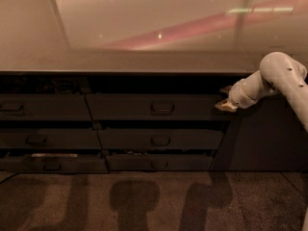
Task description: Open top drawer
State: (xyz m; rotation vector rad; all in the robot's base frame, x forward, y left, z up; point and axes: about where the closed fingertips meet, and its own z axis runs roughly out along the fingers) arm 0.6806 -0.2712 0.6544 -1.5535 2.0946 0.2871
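The pale table [144,64] fills the upper view, and beneath its front edge runs a dark bank of drawers in 3 rows. The top drawer [125,109] is the widest front in the upper row, centre-right, above 2 shallower fronts [192,139]. It looks to stand slightly proud of the cabinet, though the gloom makes that uncertain. The white arm [284,76] reaches in from the right, with the end effector [225,98] at the drawer front's right end, well apart from the central handle [162,108]. Whether it is spread or closed I cannot tell. The step is likely keeping the gripper as it is and still; next calls for making sure it is open.
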